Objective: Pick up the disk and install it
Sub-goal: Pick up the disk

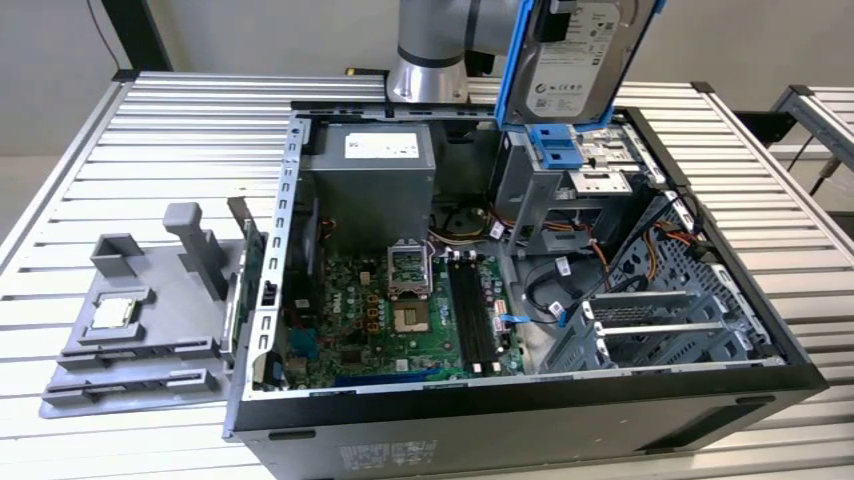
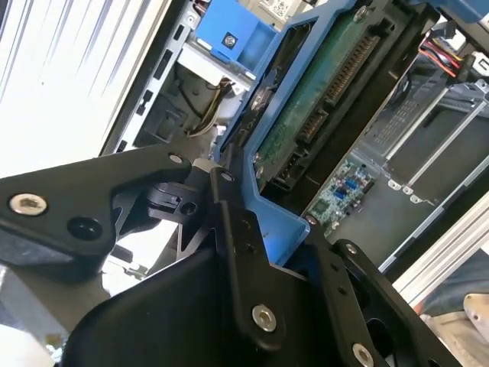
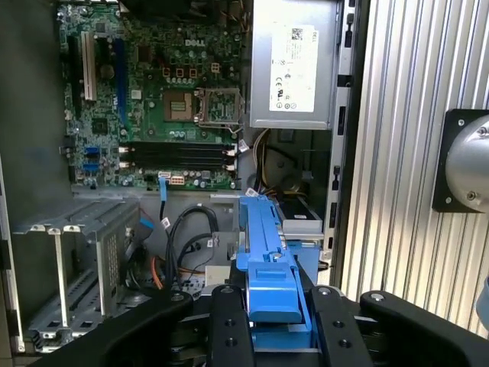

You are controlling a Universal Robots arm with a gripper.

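Gripper (image 3: 279, 306): the black fingers (image 3: 229, 313) are closed onto the two sides of the blue carrier, with the disk (image 3: 263, 229) clamped between them.

Position: in the exterior view the disk (image 1: 577, 55) hangs upright, clear of the slatted table (image 1: 174, 130). It is directly above the drive cage (image 1: 567, 200) at the far corner of the open computer case (image 1: 534, 425). Its lower edge is close over a blue bracket (image 1: 551, 148) seated in the cage; whether they touch cannot be told.

Handling (judged): stiff and fairly dense for its size, with smooth metal faces. The bare circuit board and connector are fragile. The plastic carrier rails are the sensible hold, though they may flex slightly under the clamp.

View comparison:
- The exterior view shows the white label face and the disk's place over the cage.
- The second wrist view shows the opposite face of the disk (image 2: 321, 99), with green board and connector strip, framed in blue.
- The first wrist view shows the carrier edge-on, with the motherboard (image 3: 153, 99) and power supply (image 3: 294, 65) beyond it.
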